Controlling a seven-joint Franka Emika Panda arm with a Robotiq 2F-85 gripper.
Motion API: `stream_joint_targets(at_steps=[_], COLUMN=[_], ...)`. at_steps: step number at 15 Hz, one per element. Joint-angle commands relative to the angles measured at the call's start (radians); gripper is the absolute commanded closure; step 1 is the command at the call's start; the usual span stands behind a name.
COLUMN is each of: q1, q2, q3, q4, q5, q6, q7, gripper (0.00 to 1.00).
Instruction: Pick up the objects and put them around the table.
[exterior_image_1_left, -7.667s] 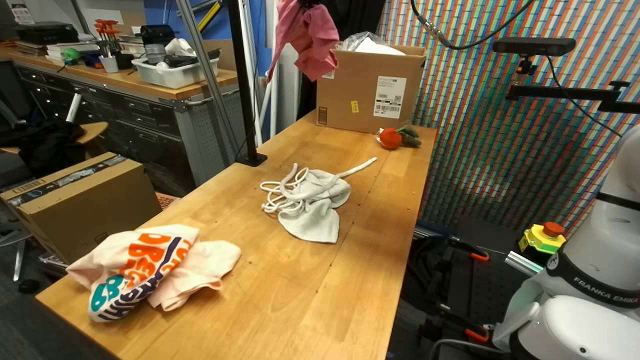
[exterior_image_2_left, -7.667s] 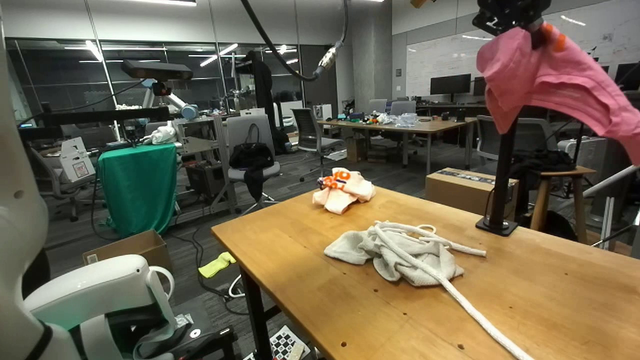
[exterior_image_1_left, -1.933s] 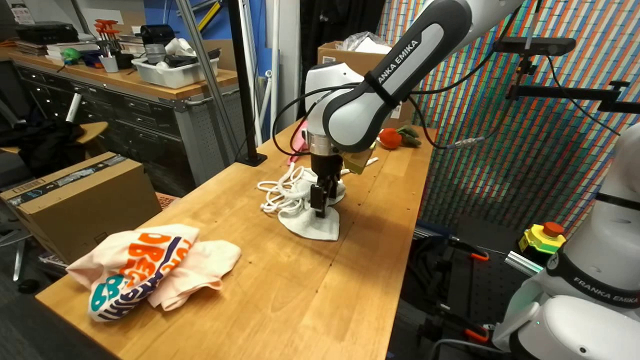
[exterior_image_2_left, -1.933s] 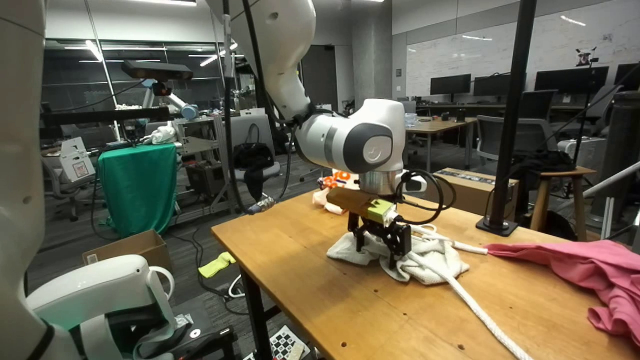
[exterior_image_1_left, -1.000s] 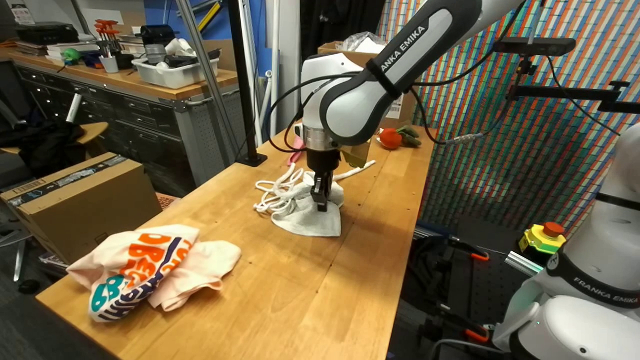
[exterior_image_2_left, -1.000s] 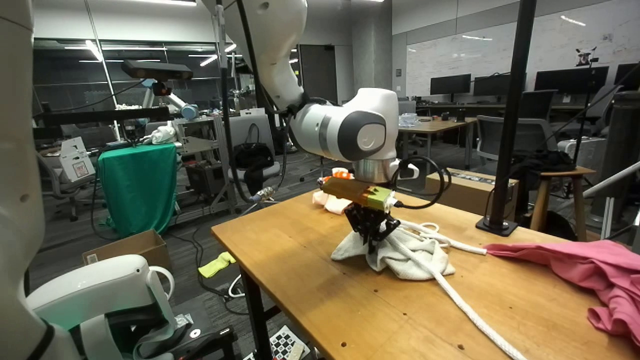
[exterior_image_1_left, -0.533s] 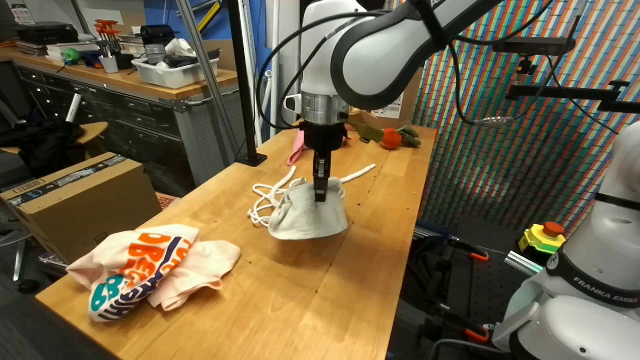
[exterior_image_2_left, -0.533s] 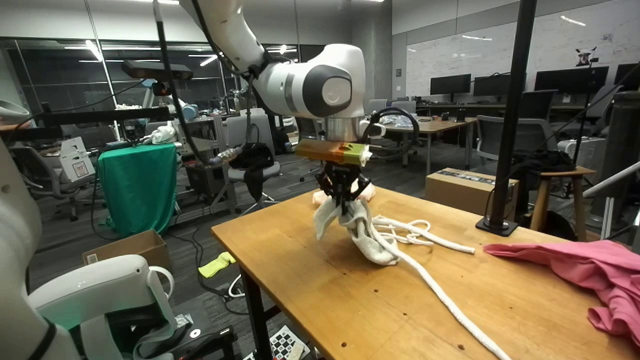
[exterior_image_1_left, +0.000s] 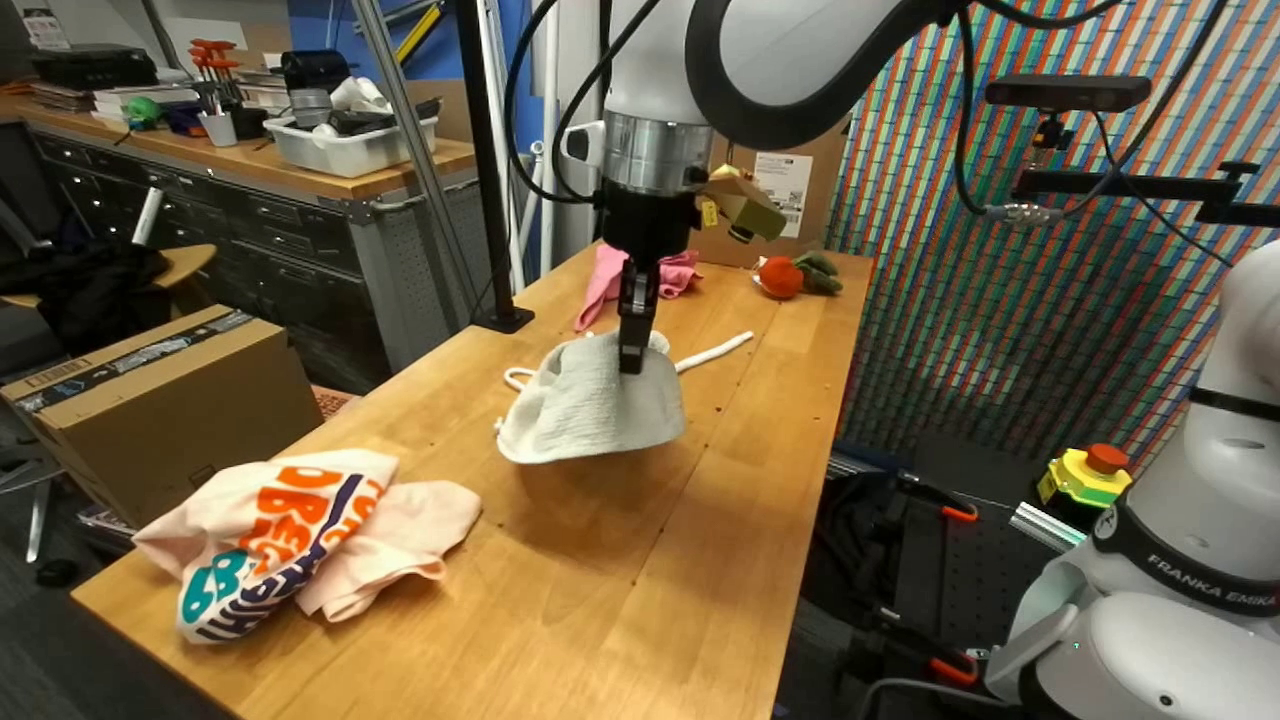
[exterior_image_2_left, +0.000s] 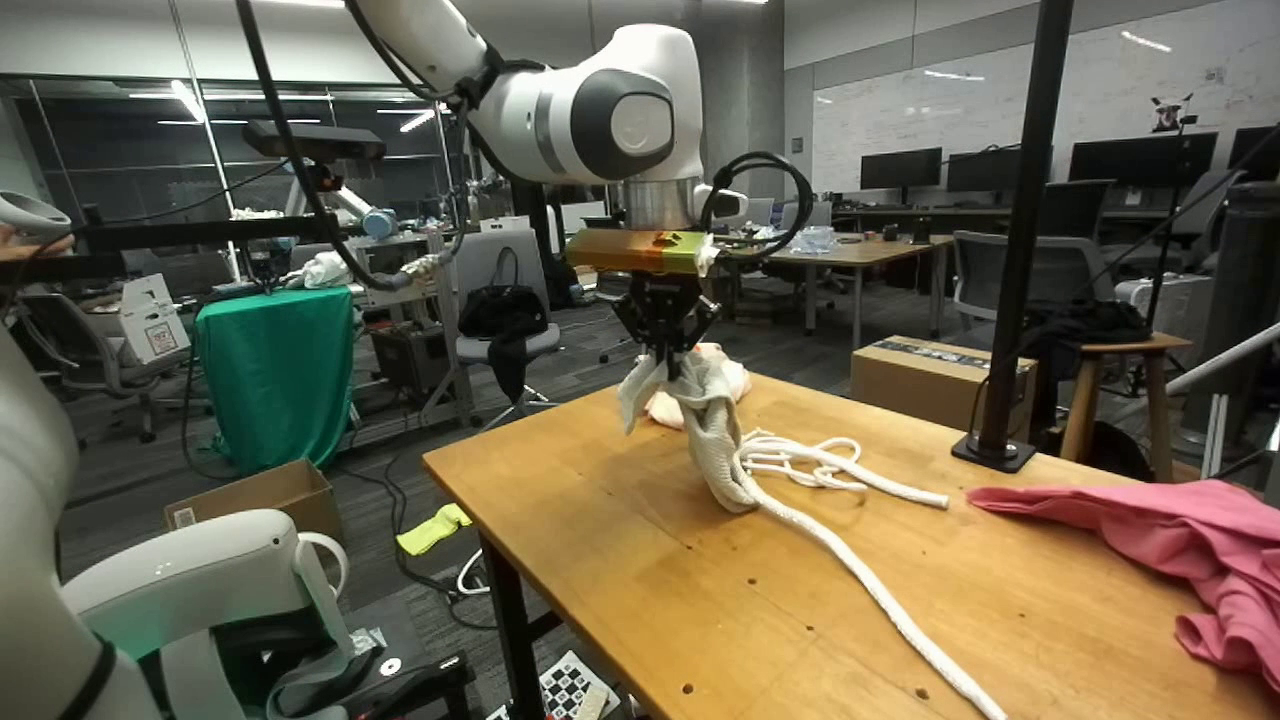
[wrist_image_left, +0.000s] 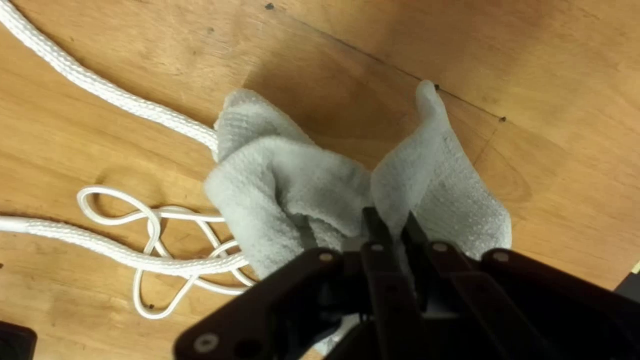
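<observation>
Two fingers (wrist_image_left: 377, 232) pinch the grey cloth (exterior_image_2_left: 713, 435), its long axis slanting steeply down.

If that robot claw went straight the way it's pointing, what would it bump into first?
Probably the table: the gripper points down at it. The cloth it holds hangs lower and would likely crumple underneath, though depth there is hard to judge.
</observation>
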Motion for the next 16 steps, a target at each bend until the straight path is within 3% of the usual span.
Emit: stream_joint_targets(at_steps=[1,12,16], q1=[0.038,0.14,0.148], q2=[-0.041,0.0,0.052], q3=[0.0,0.036,0.05], q4=[-0.007,0.026,0.039], q5=[0.05,0.249,0.323], q6=[-0.039,-0.126,-0.244], q7=[-0.045,-0.058,-0.098], gripper=[0.92,0.93,0.93])
